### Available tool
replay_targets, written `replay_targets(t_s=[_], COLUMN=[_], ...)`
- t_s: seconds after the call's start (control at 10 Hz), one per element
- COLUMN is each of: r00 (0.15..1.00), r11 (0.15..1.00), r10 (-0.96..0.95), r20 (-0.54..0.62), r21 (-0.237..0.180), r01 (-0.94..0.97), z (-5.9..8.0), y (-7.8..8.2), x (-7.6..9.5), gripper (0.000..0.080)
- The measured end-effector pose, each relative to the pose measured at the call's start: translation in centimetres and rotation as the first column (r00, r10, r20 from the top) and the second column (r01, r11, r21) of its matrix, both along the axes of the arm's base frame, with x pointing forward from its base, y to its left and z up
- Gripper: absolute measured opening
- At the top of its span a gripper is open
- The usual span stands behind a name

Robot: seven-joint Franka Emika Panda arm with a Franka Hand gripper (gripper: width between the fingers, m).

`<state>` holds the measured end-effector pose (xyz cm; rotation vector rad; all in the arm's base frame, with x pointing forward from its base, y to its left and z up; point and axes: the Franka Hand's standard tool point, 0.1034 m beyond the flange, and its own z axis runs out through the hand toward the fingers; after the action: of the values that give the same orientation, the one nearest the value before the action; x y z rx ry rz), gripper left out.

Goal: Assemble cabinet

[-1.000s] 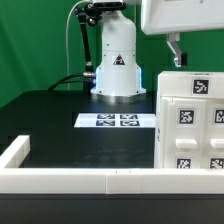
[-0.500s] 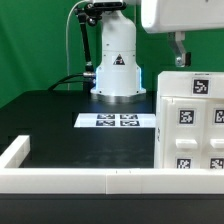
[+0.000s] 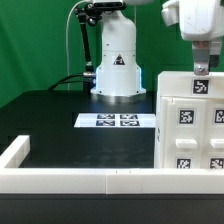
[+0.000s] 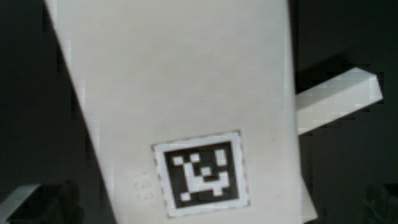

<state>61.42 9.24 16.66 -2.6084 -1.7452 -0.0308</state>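
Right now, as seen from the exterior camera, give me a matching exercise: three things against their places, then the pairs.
Things:
1. cabinet
2. marker board
3. gripper

Places:
A. flat on the table, in front of the robot base
B. above the cabinet's top
C. standing at the exterior view's right

Pairs: 1-C, 2-A, 3-B

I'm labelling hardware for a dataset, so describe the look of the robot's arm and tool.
In the exterior view the arm has a glossy white, rounded shell on a round silver base, topped by a black mount with a bracket arm. A black cable loops down beside it. The wrist housing is white; the tool below it looks grey and narrow. Any markings are too small to read.
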Motion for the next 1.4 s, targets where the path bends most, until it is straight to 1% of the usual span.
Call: replay_targets(t_s=[0.2,0.3,0.4,0.5,0.6,0.7,0.9,1.0,1.1,1.2,1.4], r00=[0.992,0.996,0.996,0.997,0.998,0.998,0.999,0.998,0.984,0.967,0.909], r11=[0.992,0.997,0.997,0.997,0.998,0.999,1.0,0.999,0.985,0.968,0.91], r10=[0.122,0.081,0.081,0.072,0.056,0.053,0.015,-0.053,-0.175,-0.251,-0.416], r20=[0.023,0.027,0.028,0.031,0.043,0.043,0.043,0.042,0.041,0.04,0.037], r21=[-0.012,-0.013,-0.013,-0.014,-0.016,-0.016,-0.014,-0.009,-0.003,0.002,0.011], r01=[-0.122,-0.08,-0.08,-0.072,-0.055,-0.052,-0.015,0.053,0.175,0.251,0.415], z=[-0.5,-1.5,-1.5,-1.5,-1.5,-1.5,-1.5,-1.5,-1.5,-1.5,-1.5], y=[-0.4,-0.4,-0.4,-0.4,-0.4,-0.5,-0.5,-0.5,-0.6,-0.6,-0.6], x=[0.2,0.2,0.2,0.2,0.3,0.3,0.3,0.3,0.3,0.3,0.3], gripper=[0.0797,0.0797,0.0797,0.068,0.068,0.0559,0.056,0.056,0.056,0.056,0.056])
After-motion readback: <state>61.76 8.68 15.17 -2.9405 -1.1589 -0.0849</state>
